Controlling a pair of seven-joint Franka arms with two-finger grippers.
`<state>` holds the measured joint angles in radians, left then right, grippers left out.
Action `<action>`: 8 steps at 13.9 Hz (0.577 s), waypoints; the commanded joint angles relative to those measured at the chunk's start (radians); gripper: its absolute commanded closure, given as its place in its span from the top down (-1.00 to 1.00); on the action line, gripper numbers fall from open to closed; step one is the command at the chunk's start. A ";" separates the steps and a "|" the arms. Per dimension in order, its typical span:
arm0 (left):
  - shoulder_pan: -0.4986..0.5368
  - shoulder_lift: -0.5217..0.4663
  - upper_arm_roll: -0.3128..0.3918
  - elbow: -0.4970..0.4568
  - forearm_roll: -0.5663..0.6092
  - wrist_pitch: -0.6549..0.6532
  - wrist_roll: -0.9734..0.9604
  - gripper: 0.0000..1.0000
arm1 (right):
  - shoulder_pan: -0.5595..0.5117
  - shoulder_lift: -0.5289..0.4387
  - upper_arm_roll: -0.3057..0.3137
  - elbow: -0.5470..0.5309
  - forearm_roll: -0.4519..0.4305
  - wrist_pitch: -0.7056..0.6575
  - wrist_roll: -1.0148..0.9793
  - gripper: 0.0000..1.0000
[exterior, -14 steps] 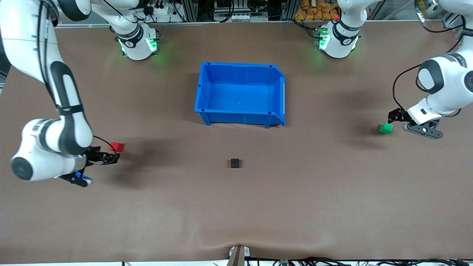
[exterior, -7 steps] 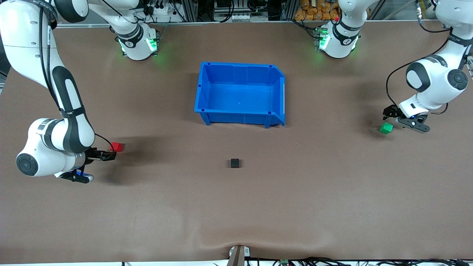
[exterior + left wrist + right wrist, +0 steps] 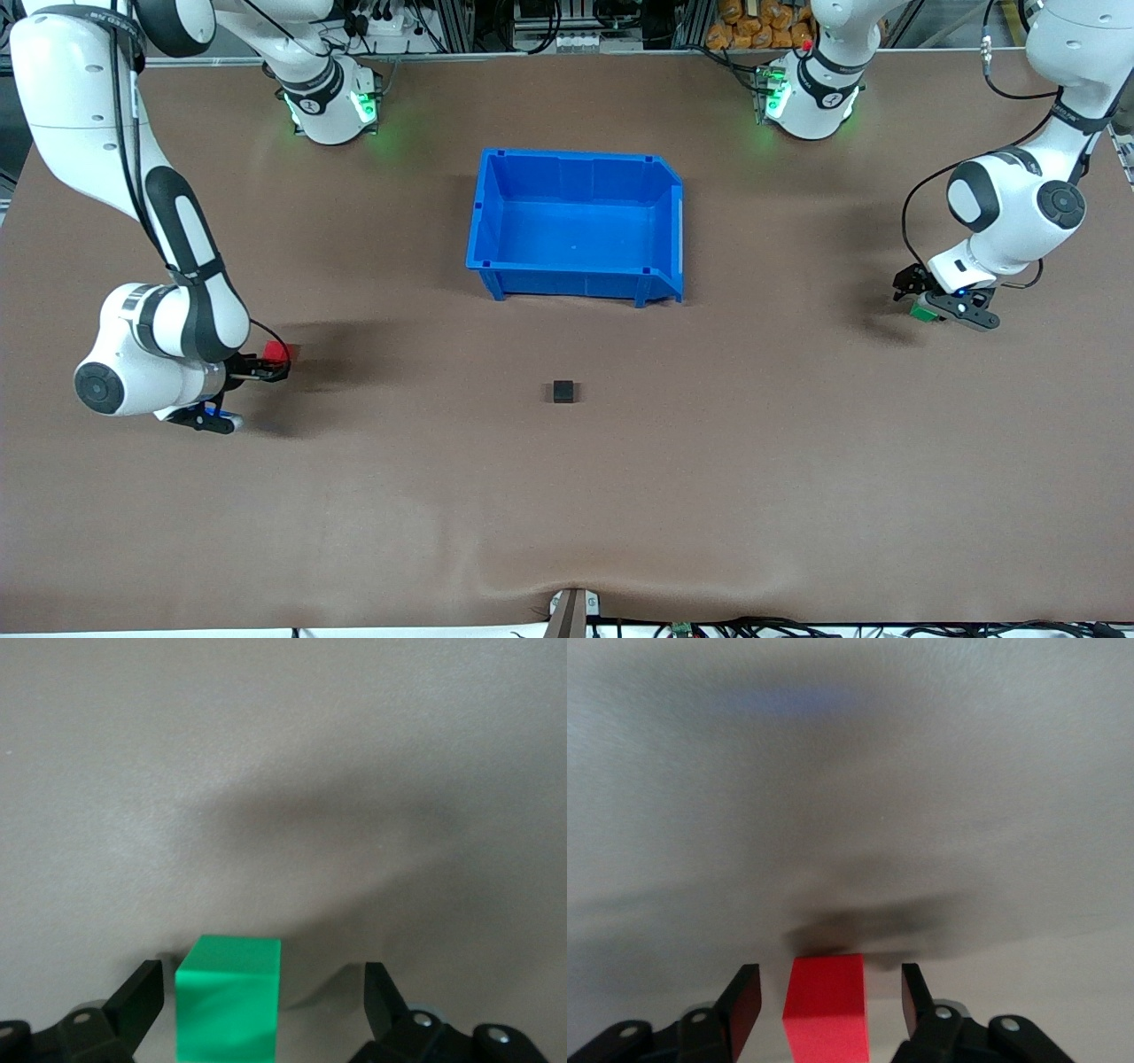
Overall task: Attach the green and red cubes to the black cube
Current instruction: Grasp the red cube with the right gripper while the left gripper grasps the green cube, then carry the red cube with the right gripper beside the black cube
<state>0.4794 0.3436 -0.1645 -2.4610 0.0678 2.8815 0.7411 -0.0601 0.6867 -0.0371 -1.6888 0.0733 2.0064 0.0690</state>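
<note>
You have the brown table [image 3: 567,496] wide open across its near half, bare from one end to the other. The blue bin [image 3: 576,283] sits mid-table, farther from the front camera than the cubes, its open top up and nothing visible inside.

Your right arm reaches down at its own end of the table, and the right gripper [image 3: 266,368] is low at the red cube [image 3: 278,352]. In the right wrist view the right gripper [image 3: 824,1010] has its jaws spread, one finger [image 3: 740,1001] on each flank of the red cube [image 3: 826,1005], with a visible gap on both sides, so nothing is clamped.

Your left arm does the same at its end. The left gripper [image 3: 921,301] is down over the green cube [image 3: 924,310], which shows only partly under it. The left wrist view puts the left gripper [image 3: 264,1005] open around the green cube [image 3: 229,1001]: one finger [image 3: 142,997] is just beside the cube, the other stands well clear.

The black cube [image 3: 563,391] sits alone near the table's middle, nearer the front camera than the bin, well apart from both coloured cubes, with free room all around it.
</note>
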 commanded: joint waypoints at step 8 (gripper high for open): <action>0.002 -0.011 0.003 0.002 0.020 0.010 -0.009 0.32 | 0.002 -0.015 0.008 0.159 0.191 -0.181 0.340 -1.00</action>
<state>0.4781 0.3480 -0.1640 -2.4539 0.0678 2.8850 0.7411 -0.0607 0.6803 -0.0367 -1.5727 0.1829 1.8656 0.2763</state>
